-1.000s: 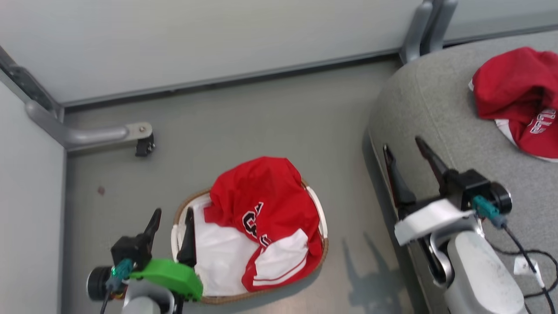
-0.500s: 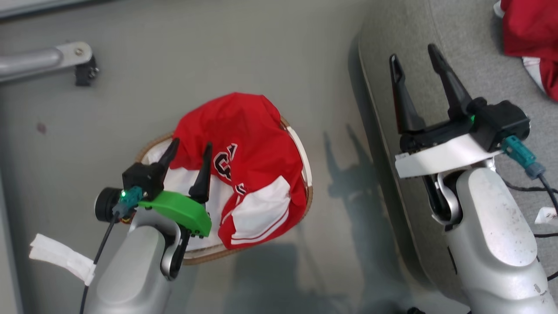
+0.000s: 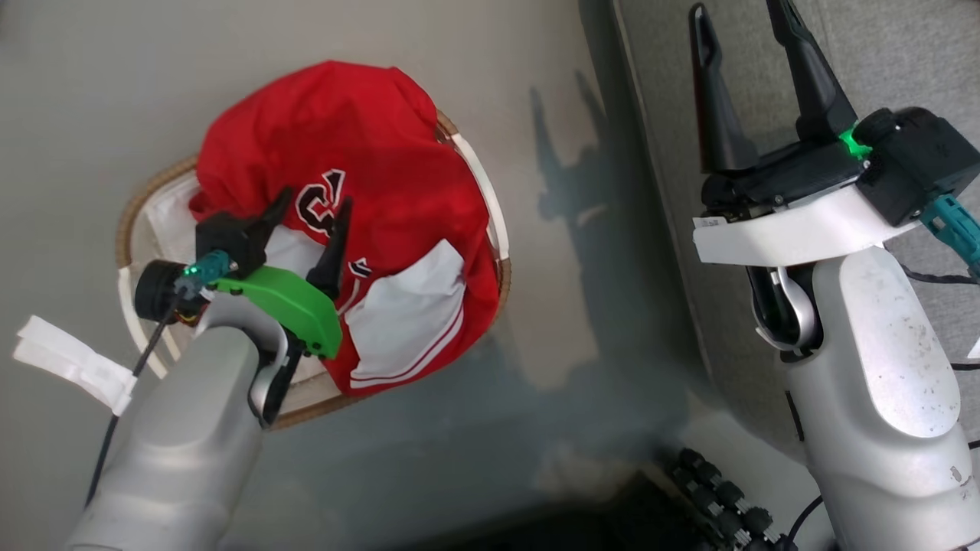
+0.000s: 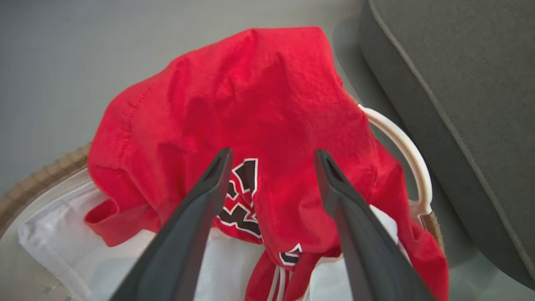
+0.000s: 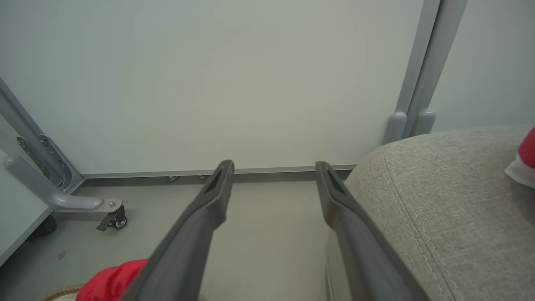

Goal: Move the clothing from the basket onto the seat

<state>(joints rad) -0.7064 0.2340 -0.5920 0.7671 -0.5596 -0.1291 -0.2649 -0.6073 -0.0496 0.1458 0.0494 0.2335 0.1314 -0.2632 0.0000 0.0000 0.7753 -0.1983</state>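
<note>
A red jersey (image 3: 367, 153) with white panels and dark letters lies heaped in the off-white basket (image 3: 490, 214), which has a brown woven rim, over its white liner (image 4: 62, 234). My left gripper (image 3: 316, 200) hangs open just above the jersey, its fingers either side of the lettering (image 4: 242, 196). In the left wrist view the left gripper (image 4: 272, 154) holds nothing. My right gripper (image 3: 735, 11) is open and empty at the edge of the grey seat (image 3: 880, 46). Another red jersey (image 5: 527, 150) lies on the seat (image 5: 439, 192).
The basket stands on a grey floor beside the seat's rounded corner (image 4: 459, 83). Pale wall panels rise behind, with a metal leg and caster (image 5: 113, 217) at the left. Black cables (image 3: 942, 275) lie on the seat. The robot's dark base (image 3: 612, 513) is at the bottom.
The head camera has tilted down, shifting the whole picture. My left gripper has come down from above the basket's left rim to over the jersey. Both grippers stay open.
</note>
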